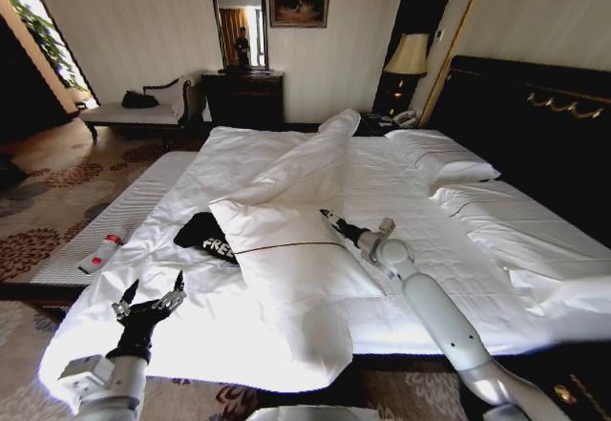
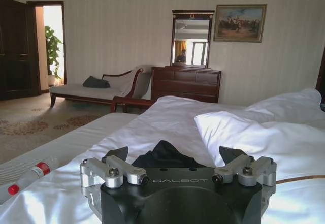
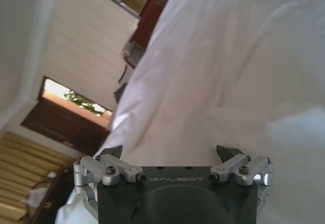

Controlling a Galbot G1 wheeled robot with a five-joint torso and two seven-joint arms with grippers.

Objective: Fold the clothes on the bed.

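Observation:
The clothes, a black T-shirt point(image 1: 203, 234) with white lettering, lie crumpled on the left half of the bed point(image 1: 449, 240), one edge tucked under a folded-over flap of white duvet point(image 1: 286, 249). My left gripper point(image 1: 153, 297) hovers open over the bed's near left corner, a short way in front of the shirt. In the left wrist view the T-shirt point(image 2: 165, 155) lies just beyond the open left gripper point(image 2: 173, 155). My right gripper point(image 1: 330, 217) reaches over the duvet flap, to the right of the shirt. It stands open and empty in the right wrist view point(image 3: 170, 153), facing white duvet point(image 3: 228, 71).
A striped padded bench point(image 1: 105, 235) runs along the bed's left side with a red-capped white bottle point(image 1: 100, 252) on it. A chaise point(image 1: 134, 114), a dark dresser point(image 1: 243, 96) with a mirror and a lamp point(image 1: 409, 55) stand by the far wall. Pillows point(image 1: 449, 165) lie at the dark headboard point(image 1: 535, 125).

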